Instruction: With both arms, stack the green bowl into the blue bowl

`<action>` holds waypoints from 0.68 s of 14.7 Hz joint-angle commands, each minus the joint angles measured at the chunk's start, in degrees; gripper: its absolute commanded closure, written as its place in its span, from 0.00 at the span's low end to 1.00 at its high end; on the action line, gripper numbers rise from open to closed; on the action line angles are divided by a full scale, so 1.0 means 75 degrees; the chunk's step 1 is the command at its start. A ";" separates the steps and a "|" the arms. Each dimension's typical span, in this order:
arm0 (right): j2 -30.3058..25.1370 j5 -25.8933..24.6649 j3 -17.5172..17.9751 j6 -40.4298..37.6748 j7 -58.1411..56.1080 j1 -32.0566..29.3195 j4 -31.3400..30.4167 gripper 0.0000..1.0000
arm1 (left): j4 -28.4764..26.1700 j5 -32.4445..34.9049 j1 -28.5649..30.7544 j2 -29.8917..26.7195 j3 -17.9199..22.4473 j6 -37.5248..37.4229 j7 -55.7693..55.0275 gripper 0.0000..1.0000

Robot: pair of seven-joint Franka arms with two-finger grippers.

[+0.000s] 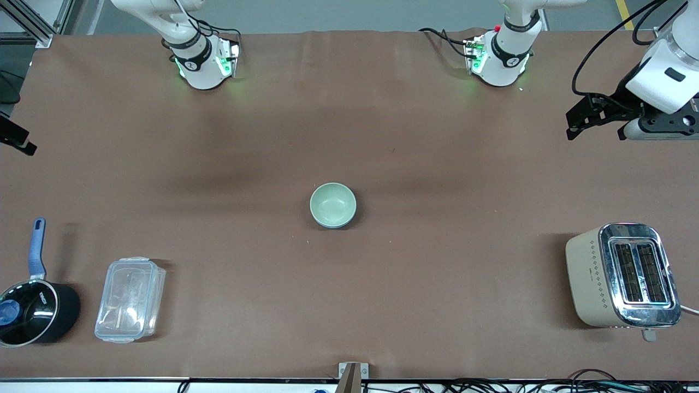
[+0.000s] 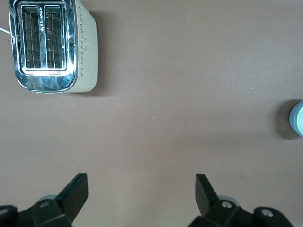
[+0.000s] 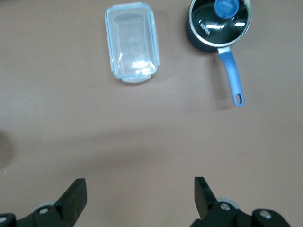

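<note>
The pale mint-green bowl (image 1: 332, 203) sits nested in the blue bowl (image 1: 346, 221) at the middle of the table; only a thin blue edge shows under it. The stacked bowls also show at the edge of the left wrist view (image 2: 298, 118). My left gripper (image 1: 595, 124) is open and empty, up over the left arm's end of the table, with bare table under it (image 2: 142, 188). My right gripper (image 3: 140, 190) is open and empty over bare table at the right arm's end; only a black tip of it (image 1: 19, 141) shows in the front view.
A beige and chrome toaster (image 1: 622, 275) stands at the left arm's end, near the front camera. A black saucepan with a blue handle (image 1: 34, 308) and a clear lidded box (image 1: 130, 299) sit at the right arm's end, near the front camera.
</note>
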 commanded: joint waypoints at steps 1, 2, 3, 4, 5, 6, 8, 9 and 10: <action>0.0004 -0.0147 0.0563 -0.0297 -0.0014 -0.0375 0.0112 0.00 | 0.0075 -0.0145 0.0043 0.0031 -0.0034 -0.0047 0.0036 0.00; 0.0027 -0.0158 0.0575 -0.0286 -0.0002 -0.0363 0.0111 0.00 | 0.0145 -0.0133 0.0055 0.0044 -0.0034 -0.0047 0.0036 0.00; 0.0039 -0.0158 0.0575 -0.0251 -0.0002 -0.0375 0.0111 0.00 | 0.0250 -0.0145 0.0055 0.0125 -0.0034 -0.0047 0.0036 0.00; 0.0051 -0.0158 0.0575 -0.0262 -0.0002 -0.0352 0.0135 0.00 | 0.0332 -0.0145 0.0055 0.0172 -0.0034 -0.0047 0.0036 0.00; 0.0051 -0.0158 0.0587 -0.0285 0.0010 -0.0317 0.0181 0.00 | 0.0344 -0.0133 0.0043 0.0184 -0.0034 -0.0047 0.0024 0.00; 0.0074 -0.0158 0.0575 -0.0297 0.0021 -0.0293 0.0321 0.00 | 0.0345 -0.0133 0.0043 0.0184 -0.0034 -0.0047 0.0024 0.00; 0.0075 -0.0053 0.0563 -0.0286 0.0033 -0.0316 0.0369 0.00 | 0.0345 -0.0133 0.0055 0.0184 -0.0034 -0.0047 0.0094 0.00; 0.0075 -0.0041 0.0563 -0.0286 0.0033 -0.0305 0.0369 0.00 | 0.0345 -0.0122 0.0043 0.0184 -0.0034 -0.0047 0.0095 0.00; 0.0075 -0.0041 0.0563 -0.0297 0.0033 -0.0305 0.0369 0.00 | 0.0345 -0.0133 0.0043 0.0184 -0.0034 -0.0047 0.0060 0.00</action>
